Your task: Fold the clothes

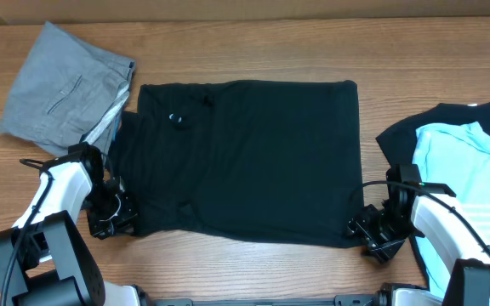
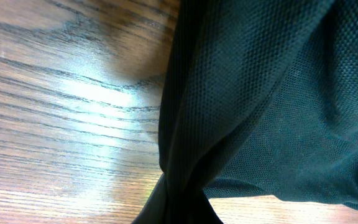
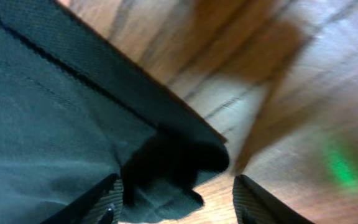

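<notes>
A black garment [image 1: 245,157] lies spread flat in the middle of the table. My left gripper [image 1: 109,217] is at its near left corner. In the left wrist view the black cloth [image 2: 253,93] gathers into a twisted bunch at the bottom edge, pinched in the jaws, whose black fingertips show on either side of it. My right gripper [image 1: 370,229] is at the near right corner. In the right wrist view its fingers [image 3: 179,202] are open on either side of the hemmed corner [image 3: 179,158], which lies on the wood.
Folded grey trousers [image 1: 62,89] lie at the far left. A light blue shirt [image 1: 470,178] on dark cloth lies at the right edge, under the right arm. The wooden table [image 1: 245,51] shows around the garments.
</notes>
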Robot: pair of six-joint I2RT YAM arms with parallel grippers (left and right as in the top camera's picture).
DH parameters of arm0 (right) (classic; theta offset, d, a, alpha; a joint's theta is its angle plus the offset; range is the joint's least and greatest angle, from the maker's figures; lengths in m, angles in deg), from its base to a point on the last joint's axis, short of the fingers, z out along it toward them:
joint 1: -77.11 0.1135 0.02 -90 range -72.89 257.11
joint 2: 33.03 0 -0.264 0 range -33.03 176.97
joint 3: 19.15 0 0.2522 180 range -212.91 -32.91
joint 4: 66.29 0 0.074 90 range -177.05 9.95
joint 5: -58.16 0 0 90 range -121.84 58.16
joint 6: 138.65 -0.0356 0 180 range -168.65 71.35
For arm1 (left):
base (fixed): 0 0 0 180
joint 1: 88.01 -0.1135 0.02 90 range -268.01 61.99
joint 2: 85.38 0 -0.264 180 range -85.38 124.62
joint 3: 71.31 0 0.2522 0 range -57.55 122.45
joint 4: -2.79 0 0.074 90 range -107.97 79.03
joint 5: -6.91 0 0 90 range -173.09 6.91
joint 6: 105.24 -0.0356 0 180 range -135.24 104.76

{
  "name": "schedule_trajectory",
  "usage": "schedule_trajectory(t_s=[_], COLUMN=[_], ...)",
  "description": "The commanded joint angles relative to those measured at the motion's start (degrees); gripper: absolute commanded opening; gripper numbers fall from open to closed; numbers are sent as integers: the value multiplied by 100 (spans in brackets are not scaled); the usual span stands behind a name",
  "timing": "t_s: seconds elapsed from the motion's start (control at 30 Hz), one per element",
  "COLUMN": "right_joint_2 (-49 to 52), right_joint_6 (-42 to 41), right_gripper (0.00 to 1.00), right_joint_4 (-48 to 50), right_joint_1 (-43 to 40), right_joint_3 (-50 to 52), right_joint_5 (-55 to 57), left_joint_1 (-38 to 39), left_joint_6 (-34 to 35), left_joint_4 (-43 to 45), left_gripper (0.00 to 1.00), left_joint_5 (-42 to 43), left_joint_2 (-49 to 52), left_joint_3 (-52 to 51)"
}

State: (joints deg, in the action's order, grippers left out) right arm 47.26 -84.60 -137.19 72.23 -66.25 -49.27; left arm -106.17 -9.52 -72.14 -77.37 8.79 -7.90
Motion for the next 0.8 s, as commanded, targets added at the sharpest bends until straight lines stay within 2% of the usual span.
schedule_trajectory(t_s=[0.0, 0.1, 0.17, 0.37, 0.77], right_joint_2=[-79, -79, -79, -79, -697], right_joint_6=[-37, -35, -33, 57, 645], right_gripper=[46, 15, 4, 4, 4], right_joint_4=[98, -11, -83, -79, -1012], right_joint_1=[-24, -22, -22, -24, -22], right_joint_3=[39, 39, 39, -59, -1381], right_joint_5=[-166, -170, -127, 63, 389], left_joint_1=[-68, -68, -68, -70, -68], left_joint_6=[79, 79, 79, 101, 116], left_joint_4=[-33, -33, -33, -57, -605], left_gripper=[4, 4, 4, 4, 4], left_joint_5=[-142, -142, -142, -142, -144], left_joint_2=[-22, -22, -22, -22, -24], left_joint_3=[127, 127, 127, 162, 859])
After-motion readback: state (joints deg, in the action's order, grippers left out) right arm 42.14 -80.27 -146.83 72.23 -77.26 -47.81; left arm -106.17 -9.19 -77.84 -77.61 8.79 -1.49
